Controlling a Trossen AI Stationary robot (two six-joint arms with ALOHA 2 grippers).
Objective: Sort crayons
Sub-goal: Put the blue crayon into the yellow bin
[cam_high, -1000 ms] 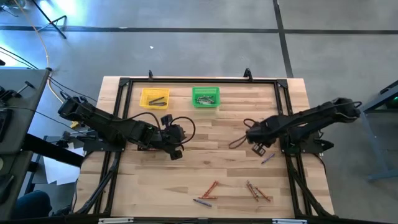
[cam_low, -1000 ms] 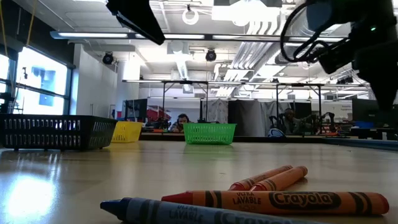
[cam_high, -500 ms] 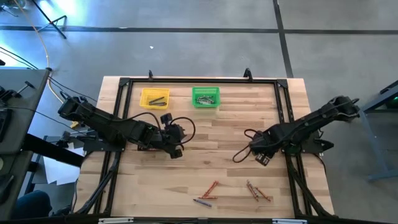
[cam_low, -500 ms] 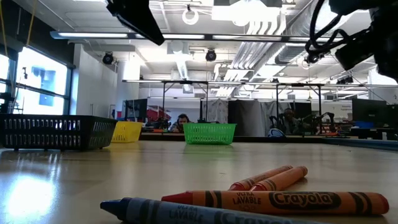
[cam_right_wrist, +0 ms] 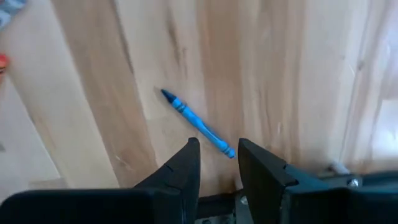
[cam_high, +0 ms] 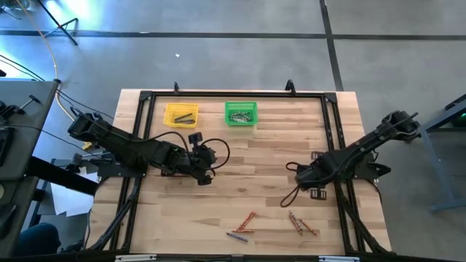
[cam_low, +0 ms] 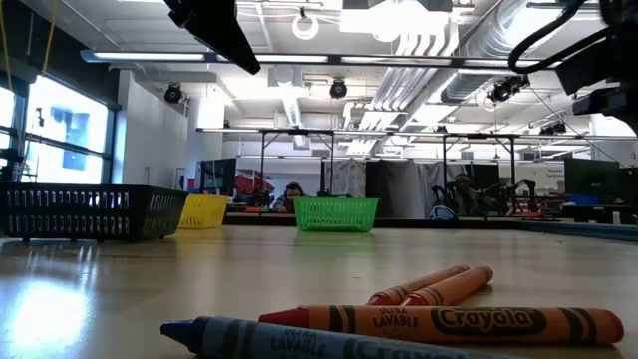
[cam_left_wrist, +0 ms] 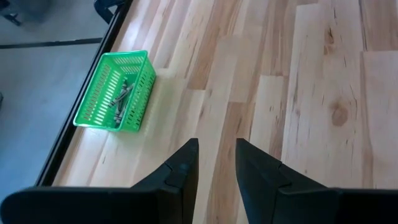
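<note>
A blue crayon (cam_right_wrist: 198, 124) lies flat on the wood just ahead of my right gripper (cam_right_wrist: 217, 155), which hangs over it with a narrow gap between its fingers; the high view shows this gripper (cam_high: 313, 191) at the table's right middle, covering the crayon. More crayons lie near the front edge: orange ones (cam_high: 247, 219), a blue-grey one (cam_high: 237, 236) and an orange cluster (cam_high: 302, 224). The low view shows them close up (cam_low: 449, 324). My left gripper (cam_high: 207, 173) waits left of centre, slightly open and empty.
A green bin (cam_high: 241, 113) with grey crayons and a yellow bin (cam_high: 181, 115) with dark crayons stand at the far edge. A black mesh bin (cam_low: 90, 211) shows at the left in the low view. A black frame (cam_high: 335, 138) rims the table.
My right gripper has moved toward the table's near edge, over the spot where the blue crayon lay in plain sight a second ago. The crayons have stayed where they were.
</note>
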